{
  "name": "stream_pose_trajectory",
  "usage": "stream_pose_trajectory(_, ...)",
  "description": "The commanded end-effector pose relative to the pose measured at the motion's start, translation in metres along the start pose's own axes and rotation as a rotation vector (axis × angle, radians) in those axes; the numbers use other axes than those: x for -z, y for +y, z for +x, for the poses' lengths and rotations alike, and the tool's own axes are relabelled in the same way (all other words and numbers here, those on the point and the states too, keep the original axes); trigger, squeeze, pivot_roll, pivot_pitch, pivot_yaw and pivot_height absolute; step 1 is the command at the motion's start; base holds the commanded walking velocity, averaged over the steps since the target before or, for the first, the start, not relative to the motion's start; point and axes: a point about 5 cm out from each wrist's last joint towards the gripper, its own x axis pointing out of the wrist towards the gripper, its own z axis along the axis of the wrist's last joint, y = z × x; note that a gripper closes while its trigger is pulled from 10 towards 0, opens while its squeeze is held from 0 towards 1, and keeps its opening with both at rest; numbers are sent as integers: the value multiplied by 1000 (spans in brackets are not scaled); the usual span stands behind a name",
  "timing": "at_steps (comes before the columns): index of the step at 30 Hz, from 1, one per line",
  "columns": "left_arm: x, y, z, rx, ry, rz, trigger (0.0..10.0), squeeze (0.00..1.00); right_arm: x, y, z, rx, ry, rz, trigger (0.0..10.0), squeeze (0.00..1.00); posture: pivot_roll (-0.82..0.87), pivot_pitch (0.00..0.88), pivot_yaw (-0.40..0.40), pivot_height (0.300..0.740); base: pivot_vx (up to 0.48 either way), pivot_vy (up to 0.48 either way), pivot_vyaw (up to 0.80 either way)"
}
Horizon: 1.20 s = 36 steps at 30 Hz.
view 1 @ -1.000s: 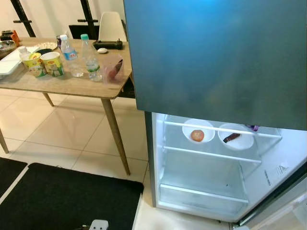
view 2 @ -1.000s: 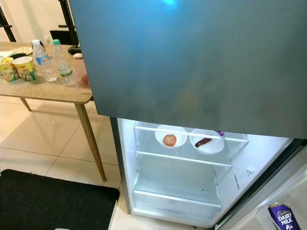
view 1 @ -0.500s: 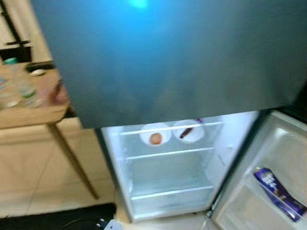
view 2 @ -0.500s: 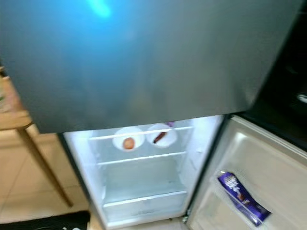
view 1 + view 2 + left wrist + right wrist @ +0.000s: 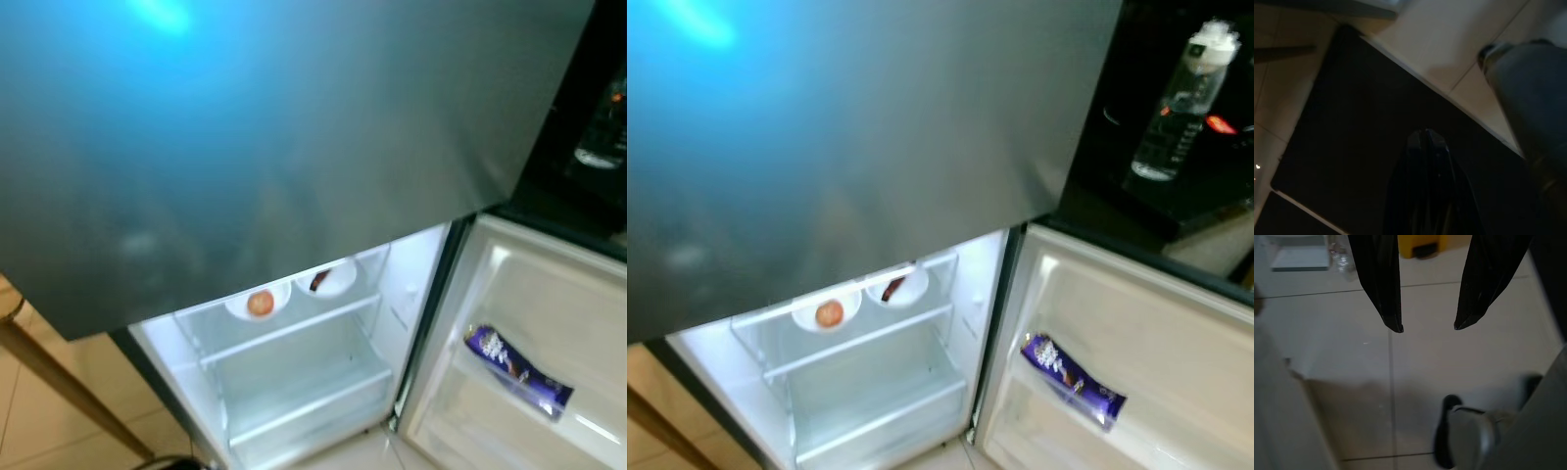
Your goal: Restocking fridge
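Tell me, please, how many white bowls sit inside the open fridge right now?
2: side by side on the top shelf, one bowl holding a round orange item, the other bowl holding something dark. The upper door may hide more.

The closed upper door overhangs the open fridge compartment, blocking it from above. Two bowls fill the top shelf; the shelves below them lie bare. On the right, the open door's rack holds a chocolate bar, with room beside it.
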Motion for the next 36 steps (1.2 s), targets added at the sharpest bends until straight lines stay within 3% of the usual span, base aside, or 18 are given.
stream_pose_trajectory(1,13,-8,0,31,44,-8,10000,0,1,8,1,-17,6,1,10000,0,-68,0,28,740,0,0,-719)
stream_pose_trajectory(15,14,-9,0,33,31,-1,10000,0,-20,6,3,-15,-25,-13,10000,0,-78,0,24,740,0,0,-717)
stream_pose_trajectory(28,15,-10,0,42,33,2,10000,0,-20,5,3,-22,-22,-18,10000,0,-72,0,19,740,0,0,-716)
stream_pose_trajectory(36,11,-14,0,93,-14,-77,10000,0,-25,15,5,-35,-26,-23,10000,0,-71,0,19,740,0,0,-716)
